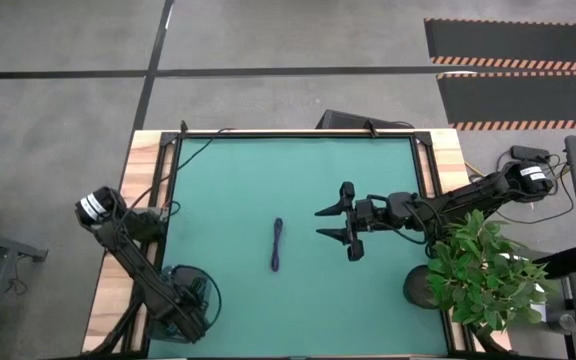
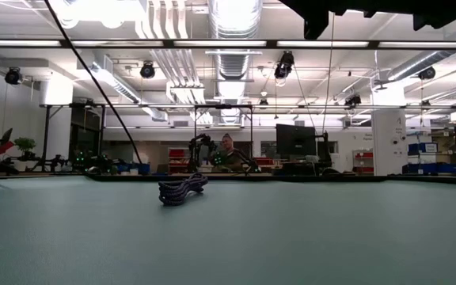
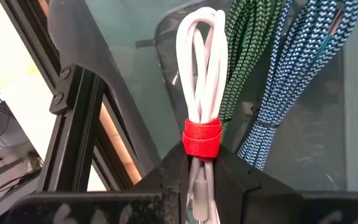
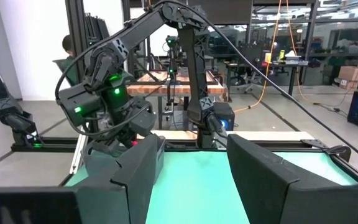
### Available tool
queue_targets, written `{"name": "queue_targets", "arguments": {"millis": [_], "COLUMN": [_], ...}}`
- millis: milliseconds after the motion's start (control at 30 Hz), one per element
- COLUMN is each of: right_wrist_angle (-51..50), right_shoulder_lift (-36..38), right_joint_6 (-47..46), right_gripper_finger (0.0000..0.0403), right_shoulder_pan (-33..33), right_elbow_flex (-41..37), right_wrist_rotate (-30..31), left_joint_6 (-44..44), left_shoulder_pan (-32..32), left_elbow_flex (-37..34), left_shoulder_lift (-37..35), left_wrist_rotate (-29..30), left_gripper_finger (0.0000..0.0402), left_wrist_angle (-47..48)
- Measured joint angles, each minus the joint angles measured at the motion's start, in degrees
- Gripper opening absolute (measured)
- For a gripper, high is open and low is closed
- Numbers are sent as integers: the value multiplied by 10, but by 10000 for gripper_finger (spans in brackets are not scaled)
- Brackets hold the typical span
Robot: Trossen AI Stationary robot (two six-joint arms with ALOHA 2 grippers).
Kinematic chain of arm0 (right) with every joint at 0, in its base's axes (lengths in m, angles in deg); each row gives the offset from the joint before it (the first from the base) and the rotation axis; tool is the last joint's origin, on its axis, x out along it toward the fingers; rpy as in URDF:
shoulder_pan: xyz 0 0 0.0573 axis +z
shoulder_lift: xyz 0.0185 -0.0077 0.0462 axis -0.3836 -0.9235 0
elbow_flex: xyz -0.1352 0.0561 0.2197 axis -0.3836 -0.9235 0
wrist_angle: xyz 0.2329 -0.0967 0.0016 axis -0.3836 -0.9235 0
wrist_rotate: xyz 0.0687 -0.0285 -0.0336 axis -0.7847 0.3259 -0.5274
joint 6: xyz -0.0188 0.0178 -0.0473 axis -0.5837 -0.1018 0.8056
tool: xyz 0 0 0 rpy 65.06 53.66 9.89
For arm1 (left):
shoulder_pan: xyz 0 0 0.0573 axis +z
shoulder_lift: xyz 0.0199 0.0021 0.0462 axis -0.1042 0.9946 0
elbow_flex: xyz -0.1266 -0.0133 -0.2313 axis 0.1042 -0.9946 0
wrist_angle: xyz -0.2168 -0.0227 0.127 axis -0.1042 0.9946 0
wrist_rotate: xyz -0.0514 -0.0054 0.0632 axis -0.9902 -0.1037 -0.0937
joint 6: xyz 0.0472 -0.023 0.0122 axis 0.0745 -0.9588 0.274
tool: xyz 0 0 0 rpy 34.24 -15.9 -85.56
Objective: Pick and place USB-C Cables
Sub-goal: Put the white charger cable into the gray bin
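My left gripper point(image 1: 182, 308) is at the table's near left corner, over a clear container point(image 1: 206, 290), shut on a white cable bundle with a red tie point(image 3: 201, 74). A green and a blue braided bundle point(image 3: 253, 68) point(image 3: 303, 81) lie in the container point(image 3: 166, 37) beyond it. A dark purple-navy bundle point(image 1: 277, 244) lies flat on the green mat at the middle; it also shows in the low view point(image 2: 182, 188). My right gripper point(image 1: 336, 223) hovers open and empty to the right of it, fingers pointing toward the table's left. My left gripper pinches the white bundle between its two fingers at the end just below the red tie point(image 3: 199, 177). The bundle runs on along the fingers, with its looped end point(image 3: 201, 25) out over the container. Whether that end touches the container, I cannot tell.
A potted green plant point(image 1: 483, 270) stands at the table's near right corner, close under my right arm. Black frame rails point(image 3: 79, 124) run along the table's left side beside the container. The left arm shows in the right wrist view point(image 4: 104, 106) across the mat.
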Motion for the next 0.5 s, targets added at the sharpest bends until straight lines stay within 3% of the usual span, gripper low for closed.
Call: {"name": "queue_targets", "arguments": {"millis": [500], "right_wrist_angle": [-2], "right_shoulder_lift": [0], "right_joint_6": [0], "right_gripper_finger": [187], "right_shoulder_pan": [0], "right_elbow_flex": [0], "right_wrist_rotate": [0], "left_joint_6": [1], "left_shoulder_pan": [-4], "left_elbow_flex": [0], "left_shoulder_lift": [13], "left_wrist_rotate": [-3], "left_gripper_finger": [35], "left_wrist_angle": [-4]}}
